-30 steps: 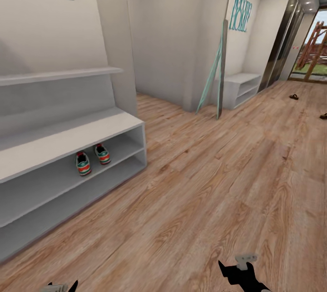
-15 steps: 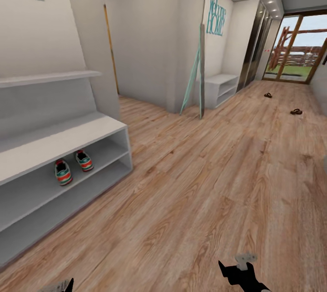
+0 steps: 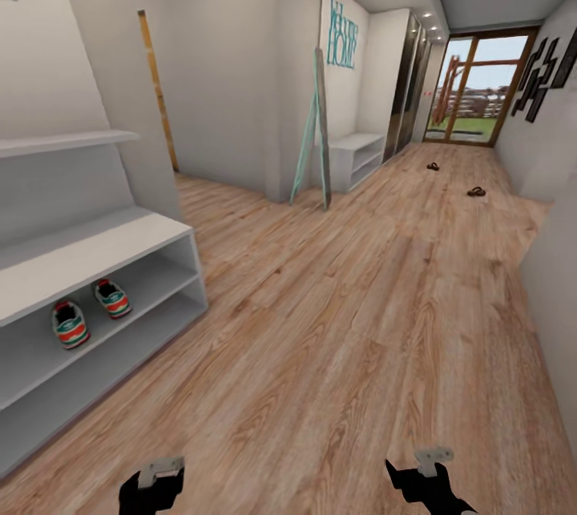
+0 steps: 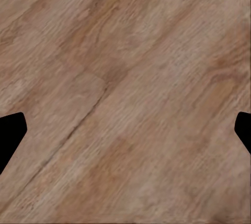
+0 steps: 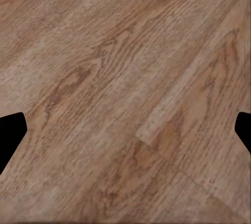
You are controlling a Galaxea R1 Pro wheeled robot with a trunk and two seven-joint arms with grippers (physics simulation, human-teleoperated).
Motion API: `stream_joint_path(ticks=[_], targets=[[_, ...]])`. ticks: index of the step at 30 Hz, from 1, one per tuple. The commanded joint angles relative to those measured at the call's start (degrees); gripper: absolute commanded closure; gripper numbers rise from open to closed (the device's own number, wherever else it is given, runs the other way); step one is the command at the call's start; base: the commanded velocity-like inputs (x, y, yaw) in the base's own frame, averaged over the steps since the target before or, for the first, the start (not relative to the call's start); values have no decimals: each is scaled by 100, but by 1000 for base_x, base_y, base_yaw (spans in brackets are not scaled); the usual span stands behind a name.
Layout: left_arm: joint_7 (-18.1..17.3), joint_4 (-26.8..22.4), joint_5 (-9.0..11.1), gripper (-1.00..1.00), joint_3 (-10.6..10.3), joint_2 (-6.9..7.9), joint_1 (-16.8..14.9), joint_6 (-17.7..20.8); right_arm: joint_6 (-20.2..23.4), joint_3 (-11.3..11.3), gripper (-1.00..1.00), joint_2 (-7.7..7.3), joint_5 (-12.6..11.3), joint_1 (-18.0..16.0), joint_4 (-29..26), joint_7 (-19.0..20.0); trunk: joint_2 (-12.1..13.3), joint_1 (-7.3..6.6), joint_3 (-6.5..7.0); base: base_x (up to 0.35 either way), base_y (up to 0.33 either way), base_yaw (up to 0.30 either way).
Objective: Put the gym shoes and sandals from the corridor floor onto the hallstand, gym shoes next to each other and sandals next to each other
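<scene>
Two white gym shoes with green stripes, one [image 3: 70, 324] and the other [image 3: 112, 299], sit side by side on the upper of the two low shelves of the light-grey hallstand [image 3: 96, 247] at the left. Far down the corridor floor [image 3: 344, 323] lie two small brown sandals, one [image 3: 433, 166] near the glass door and one [image 3: 477, 192] closer to the right wall. My left gripper [image 3: 151, 491] [image 4: 125, 130] and right gripper [image 3: 423, 484] [image 5: 125, 130] hang low over bare planks. In both wrist views the jaws stand wide apart with nothing between them.
A tall mirror with a teal frame [image 3: 314, 130] leans against the wall corner. Beside it stands a plain low white bench [image 3: 357, 153]. A glass door [image 3: 473, 94] closes the far end. The right wall [image 3: 553, 275] comes close on my right.
The camera has swung to the right, so the hallstand and shoes slid left and the sandals and door moved toward the middle. My left gripper now shows more fully.
</scene>
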Motion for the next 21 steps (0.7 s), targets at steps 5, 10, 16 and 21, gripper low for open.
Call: stream_joint_path(ticks=[5,10,16,21], targets=[[-690,193,-49,-100,-649,71,-90,143,-18,5,-100,-4,-6,-5,5,19,-2,-1,19,0,0,-247],[-2699,246,3,-100,-1035,439,-183,217,-18,5,-100,-5,-6,-5,7,19,-2,-1,43,0,0,-247],[-3450,247,46,-100,-1041,688,-151,151,-16,5,-100,-4,-6,-5,8,19,-2,-1,71,0,0,-246],[-4046,276,623,-100,-1058,924,-98,-548,-18,5,-100,-7,-6,-5,5,19,-2,-1,94,0,0,-236]])
